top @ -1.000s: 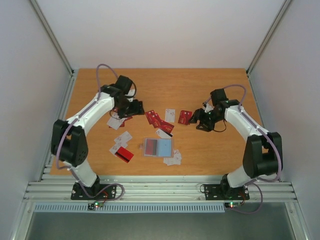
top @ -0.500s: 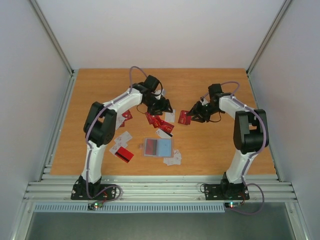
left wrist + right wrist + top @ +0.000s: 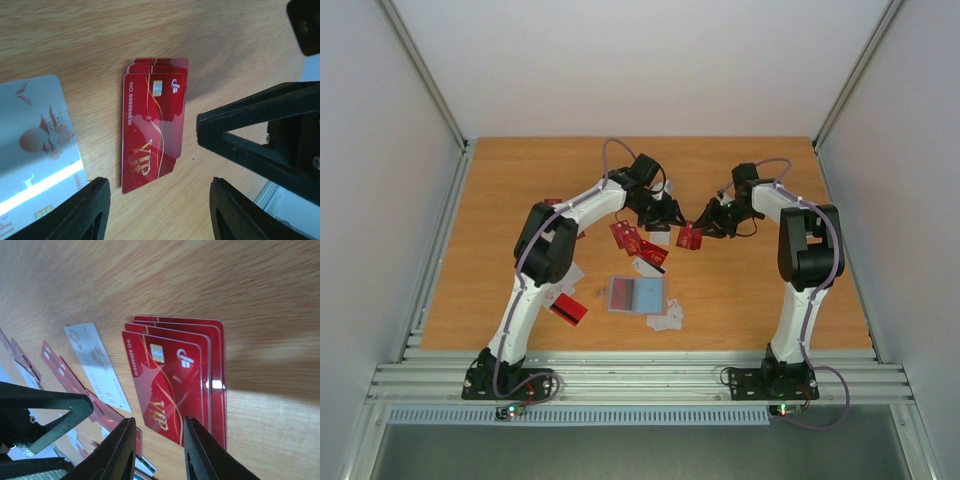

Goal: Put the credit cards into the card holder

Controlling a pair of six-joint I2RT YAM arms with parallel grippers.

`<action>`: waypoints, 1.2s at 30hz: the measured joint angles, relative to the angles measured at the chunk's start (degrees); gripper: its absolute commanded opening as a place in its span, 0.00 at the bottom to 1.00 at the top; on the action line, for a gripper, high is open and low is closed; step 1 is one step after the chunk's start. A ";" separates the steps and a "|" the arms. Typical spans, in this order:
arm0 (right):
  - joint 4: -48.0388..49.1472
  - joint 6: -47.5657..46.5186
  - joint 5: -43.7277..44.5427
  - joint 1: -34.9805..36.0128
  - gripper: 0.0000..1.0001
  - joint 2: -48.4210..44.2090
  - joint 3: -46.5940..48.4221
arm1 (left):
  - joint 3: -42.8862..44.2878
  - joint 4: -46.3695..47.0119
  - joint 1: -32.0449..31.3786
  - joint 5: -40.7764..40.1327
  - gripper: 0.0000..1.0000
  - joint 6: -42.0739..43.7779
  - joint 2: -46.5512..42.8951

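- Hovering low over the table (image 3: 520,180), the left gripper (image 3: 157,197) has its jaws part open, released, with nothing grasped.
- A fanned red stack (image 3: 155,120) of at least 3 VIP cards lies flat just ahead of its fingertips, in line with the gap between them.
- 1 white card (image 3: 35,145) lies flat outside 1 of its fingers, near the stack but apart from it.
- The right gripper (image 3: 159,426) faces the left one across that same stack, which lies between the 2 tools.
- Its jaws stand apart by a narrow gap and clamp nothing. The stack's near edge shows between its 2 fingertips.
- I cannot tell whether those fingertips touch the top card.
- The 2 grippers are near each other, not touching.
- The holder (image 3: 635,295) lies open and flat, blue-grey inside up, well behind both grippers toward the arm bases, roughly midway between them.
- More red cards (image 3: 632,240) lie on the table just behind the left gripper, between it and the holder.
- Loose white cards (image 3: 665,321) sit just beside the holder's near corner.
- 1 striped card (image 3: 567,310), red with a black band, lies well apart from both grippers, beside the left arm.
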 measured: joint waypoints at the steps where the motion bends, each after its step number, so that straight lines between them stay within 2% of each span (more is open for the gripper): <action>1: -0.04 -0.02 0.00 0.00 0.26 0.37 0.00 | 0.61 0.02 -0.07 0.31 0.55 -0.24 0.50; 15: 0.42 -0.15 -0.76 0.00 0.24 3.17 0.00 | 5.20 -1.57 -0.44 0.44 0.52 -0.37 5.27; 36: 2.34 -0.52 -4.52 -0.33 0.18 4.37 -0.57 | 6.08 -1.73 -0.61 4.59 0.52 0.42 7.48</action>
